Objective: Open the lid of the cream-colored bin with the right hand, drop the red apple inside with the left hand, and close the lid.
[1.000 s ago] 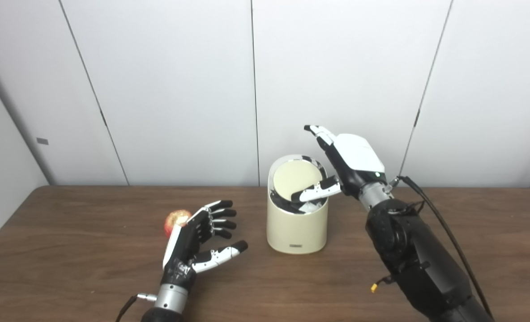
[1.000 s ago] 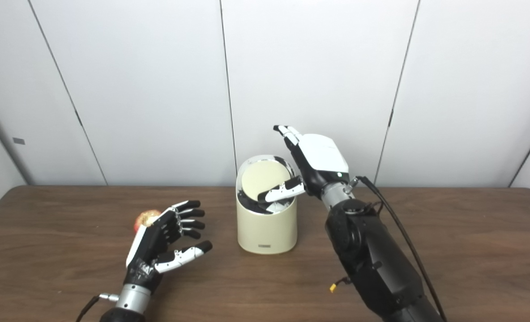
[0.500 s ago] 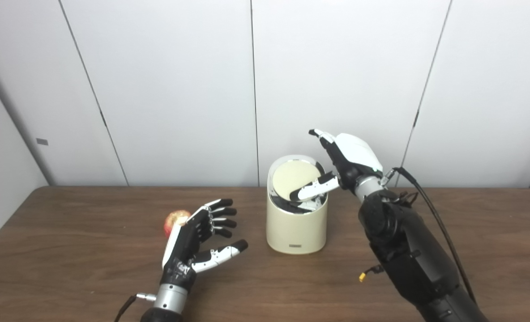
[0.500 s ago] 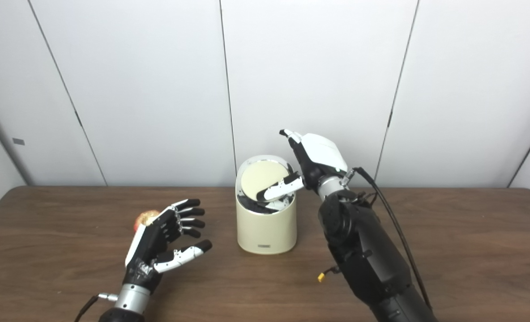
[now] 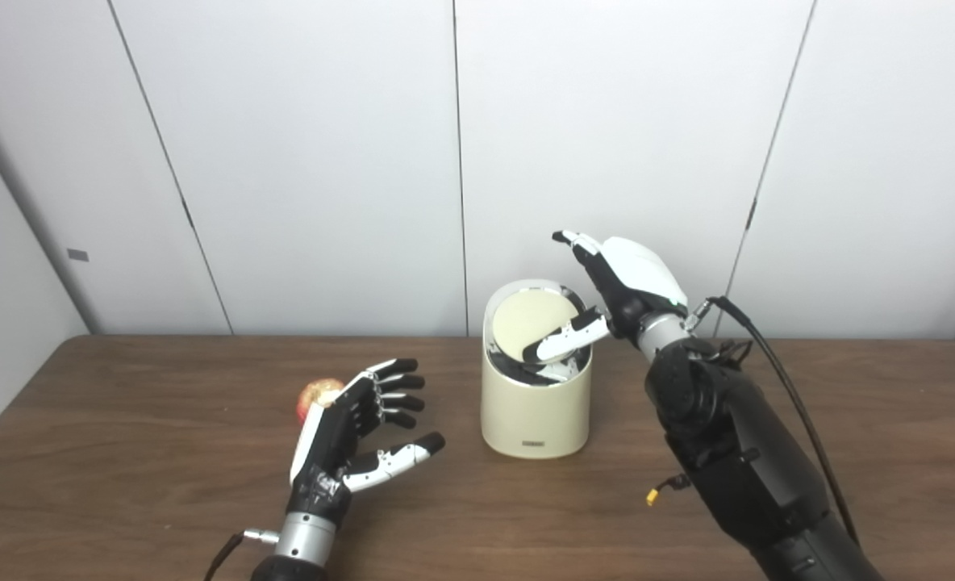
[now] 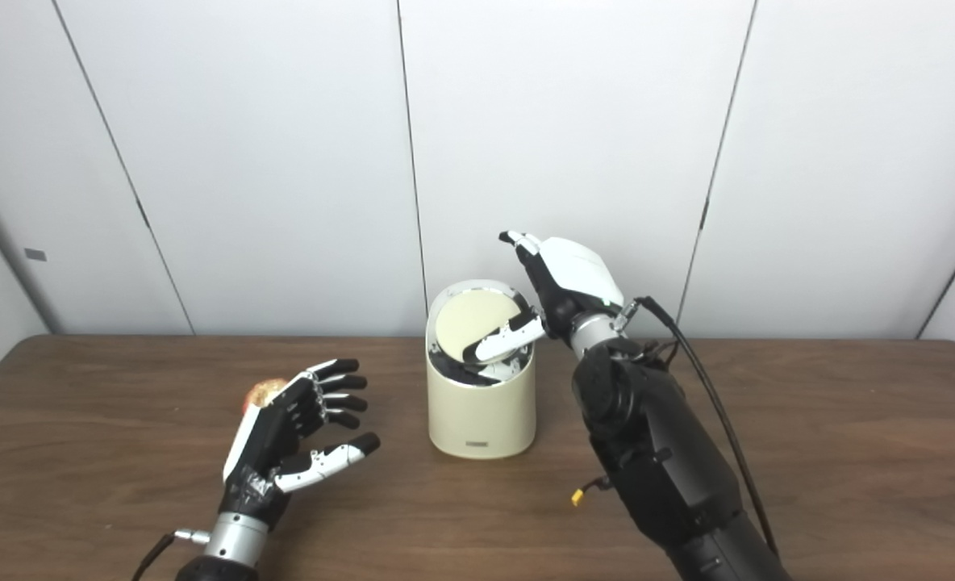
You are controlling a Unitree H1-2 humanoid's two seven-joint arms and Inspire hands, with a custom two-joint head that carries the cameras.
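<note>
Table (image 5: 889,403): dark brown wood-grain top, spanning the full width, backed by white wall panels (image 5: 324,161).

Right arm (image 5: 736,452): black, rising from the lower right toward the bin, with a black cable (image 5: 784,387) looping alongside it.

Cream-colored bin (image 5: 535,411): cylindrical, upright near the table's middle, small dark label low on its front. Its round cream lid (image 5: 523,324) sits tilted in the silvery rim, closed, with the rim's glossy dark front showing below it.

Right hand (image 5: 619,286): white back, black palm, held over the bin's right rim. Fingers (image 5: 574,242) extended upward and apart from the thumb (image 5: 562,343), which reaches down over the lid's lower edge; whether it touches cannot be told. Nothing grasped.

Left hand (image 5: 356,432): palm toward the bin, fingers spread, thumb out, holding nothing, left of the bin and apart from it.

Red apple (image 5: 316,397): on the table just behind the left hand, partly hidden by it.
</note>
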